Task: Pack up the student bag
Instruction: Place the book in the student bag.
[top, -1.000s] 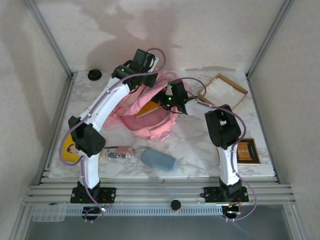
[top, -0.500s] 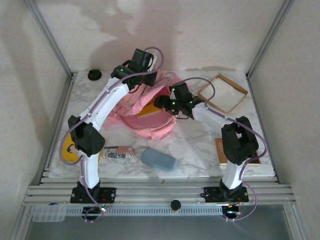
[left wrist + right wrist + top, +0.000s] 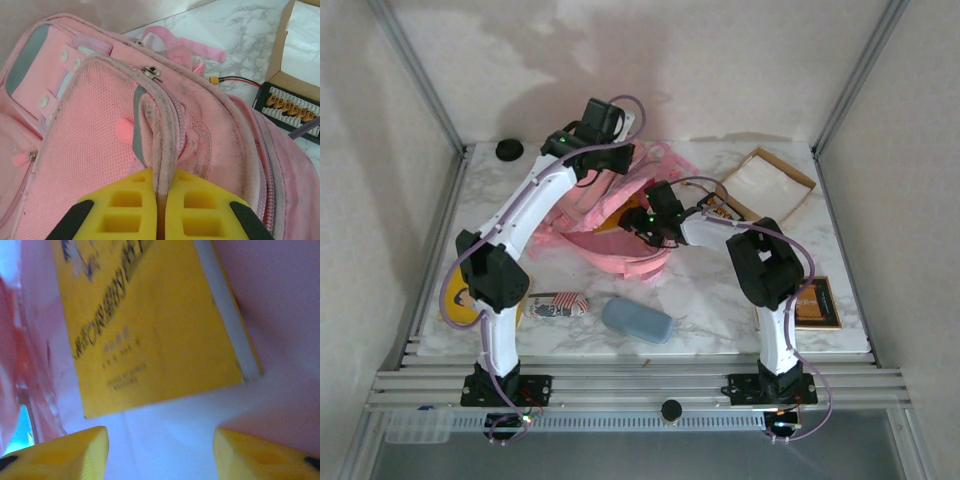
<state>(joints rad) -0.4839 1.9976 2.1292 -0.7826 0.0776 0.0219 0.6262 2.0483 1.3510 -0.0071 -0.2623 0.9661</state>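
White marble-patterned desk (image 3: 715, 290) inside a pale-walled enclosure, seen from above and from both wrists.

The student bag (image 3: 610, 255) lies on the desk directly beneath both tools, its mouth held agape. The left tool (image 3: 160, 210) is closed, its yellow fingers (image 3: 125, 205) pinching the grey-edged zip rim of the bag's upper flap between them. Pink mesh lining spreads to the left of this tool, a zip slider (image 3: 152, 71) sits on the rim ahead of it, and a pink strap (image 3: 200, 46) trails farther ahead. Ahead and to the right of the left tool lie a black connector board (image 3: 295, 107) and the corner of a cardboard box (image 3: 300, 50).

The right tool (image 3: 160, 450) reaches into the bag's mouth, with pink fabric on every side. Its jaws stand apart and nothing lies between them. A yellow book (image 3: 150, 325) with dark printed lettering rests tilted against the lining just ahead of the fingertips, clear of them.

In the overhead view, a blue-grey oval case (image 3: 637, 320) lies on the desk nearer the arm bases than either tool, well apart from both.
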